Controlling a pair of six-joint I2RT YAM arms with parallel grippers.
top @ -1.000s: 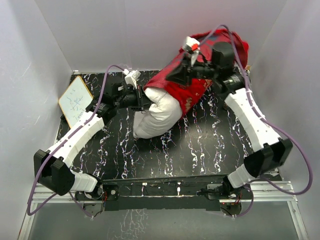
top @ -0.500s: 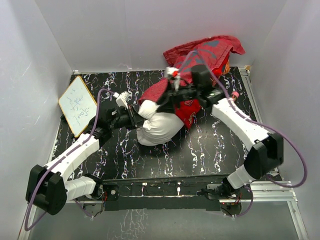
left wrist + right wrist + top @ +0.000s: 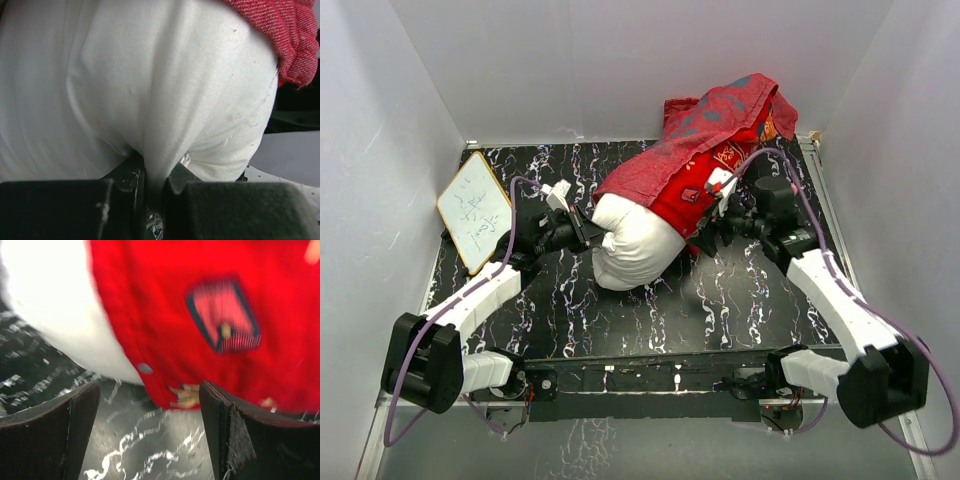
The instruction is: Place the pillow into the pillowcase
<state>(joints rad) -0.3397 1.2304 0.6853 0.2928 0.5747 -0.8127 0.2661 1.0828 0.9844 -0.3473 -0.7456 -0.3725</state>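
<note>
Pillow: one, pinched by left tool; one pillowcase; right tool agape, empty.

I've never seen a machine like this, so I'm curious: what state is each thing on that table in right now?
Plump white fabric pillow: far end inside the case, near end bare.
Bright red printed cloth pillowcase: drawn partway over the pillow, rest heaped behind it.
Left gripper: shut on a fold of the pillow.
Right gripper: open, empty, beside the pillowcase.
Small wood-framed white board: at the far left, untouched.
</note>
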